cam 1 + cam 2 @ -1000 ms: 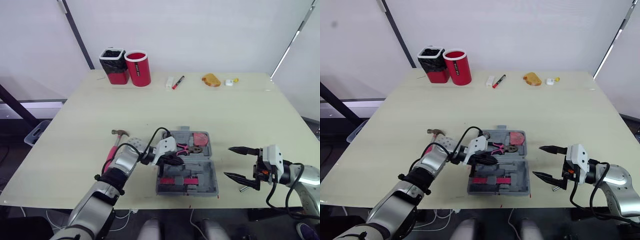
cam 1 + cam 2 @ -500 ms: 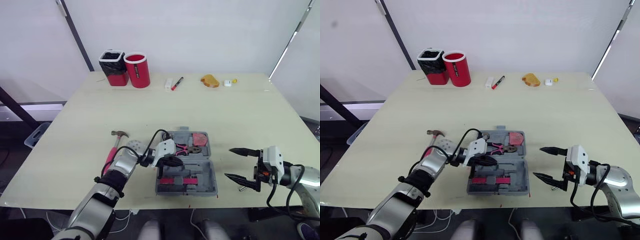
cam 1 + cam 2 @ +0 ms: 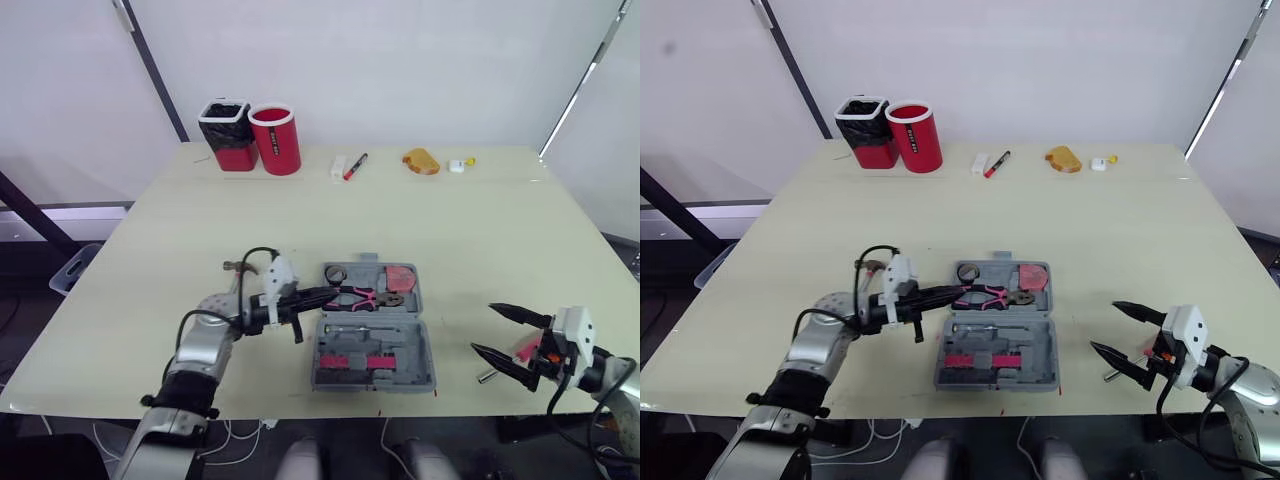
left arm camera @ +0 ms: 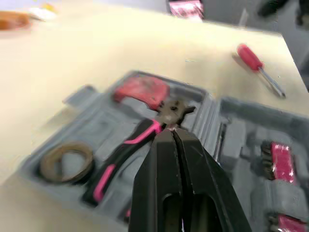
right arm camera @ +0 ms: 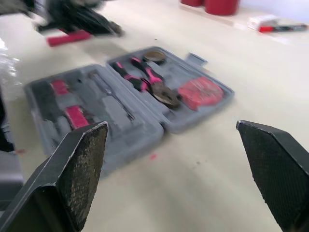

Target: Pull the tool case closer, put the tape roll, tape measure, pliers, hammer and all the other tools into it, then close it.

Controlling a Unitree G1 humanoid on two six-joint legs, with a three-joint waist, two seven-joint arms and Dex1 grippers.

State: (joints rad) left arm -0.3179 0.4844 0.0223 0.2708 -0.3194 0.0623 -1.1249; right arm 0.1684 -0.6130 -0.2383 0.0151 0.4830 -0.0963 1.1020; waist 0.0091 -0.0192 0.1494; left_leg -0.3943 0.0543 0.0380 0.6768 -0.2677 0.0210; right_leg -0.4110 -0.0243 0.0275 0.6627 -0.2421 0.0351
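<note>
The grey tool case [image 3: 412,345] lies open near the table's front edge. Its far half holds the pink-handled pliers [image 3: 362,297], the tape roll [image 3: 335,273] and the red tape measure [image 3: 401,277]. The near half carries pink-handled tools [image 3: 346,362]. My left gripper [image 3: 325,293] is shut and empty, its tips at the case's left rim, pointing at the pliers [image 4: 126,147]. The hammer [image 3: 240,267] lies behind my left arm, mostly hidden. My right gripper [image 3: 484,328] stands open right of the case, over a red-handled screwdriver [image 4: 251,58].
At the table's far edge stand a red cup [image 3: 276,139] and a black-lined bin [image 3: 226,132], with a marker [image 3: 355,165], a white block [image 3: 339,166], an orange object [image 3: 422,160] and a small white item [image 3: 457,166]. The case sits close to the front edge.
My left arm has drawn back to the left out of the case, uncovering the tape roll; the pliers stay in the far half. My right gripper has shifted right, away from the case.
</note>
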